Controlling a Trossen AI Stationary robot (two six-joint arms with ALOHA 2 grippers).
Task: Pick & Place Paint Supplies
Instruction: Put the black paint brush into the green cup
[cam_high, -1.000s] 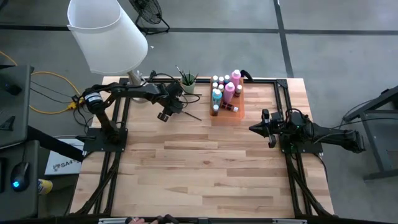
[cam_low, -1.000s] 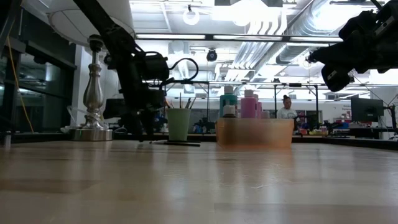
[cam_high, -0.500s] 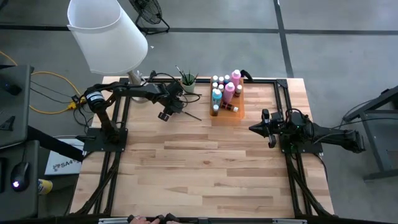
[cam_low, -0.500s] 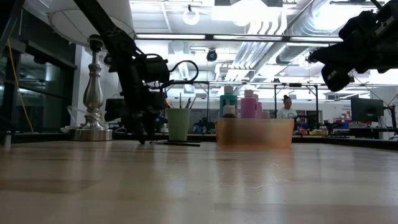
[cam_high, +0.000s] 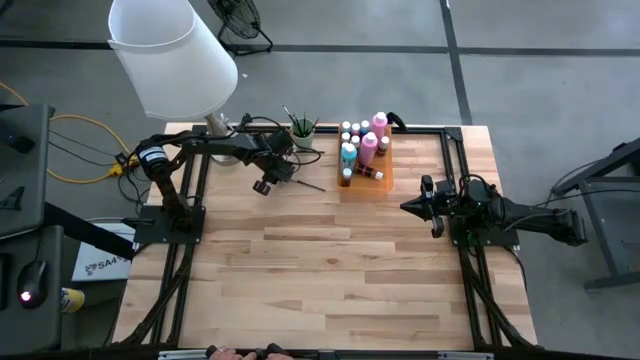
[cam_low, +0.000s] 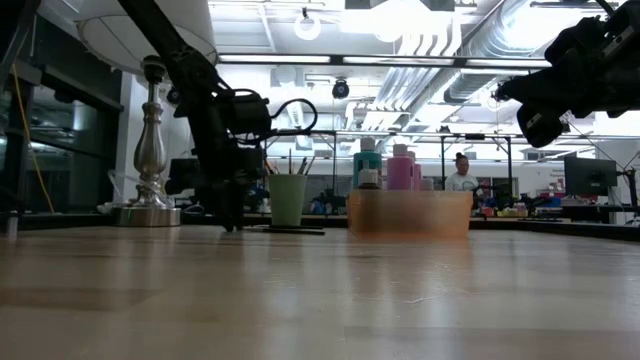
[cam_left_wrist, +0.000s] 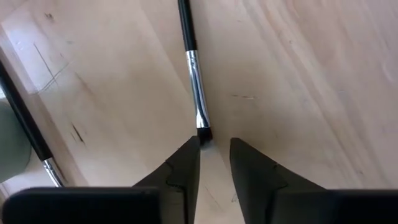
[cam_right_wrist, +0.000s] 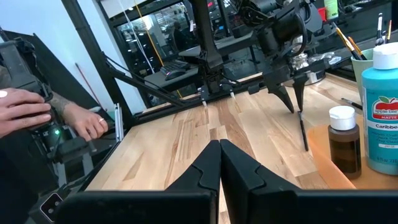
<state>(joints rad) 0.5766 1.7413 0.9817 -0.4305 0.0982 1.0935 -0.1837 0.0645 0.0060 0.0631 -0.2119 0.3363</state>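
Reaching down at the table's (cam_high: 330, 260) far left, the left gripper (cam_high: 288, 172) meets a paintbrush (cam_high: 310, 185) lying just left of the orange tray (cam_high: 366, 186) of paint bottles (cam_high: 368, 146); the right gripper (cam_high: 408, 206) waits at the right edge. Seen low, its tips touch the wood beside a green cup (cam_low: 288, 199). Its wrist camera shows narrowly parted fingers (cam_left_wrist: 184, 167) around the brush's bristle end. The right wrist camera shows fingers (cam_right_wrist: 204, 163) pressed together, and a person's hands (cam_right_wrist: 25, 111) beyond the table.
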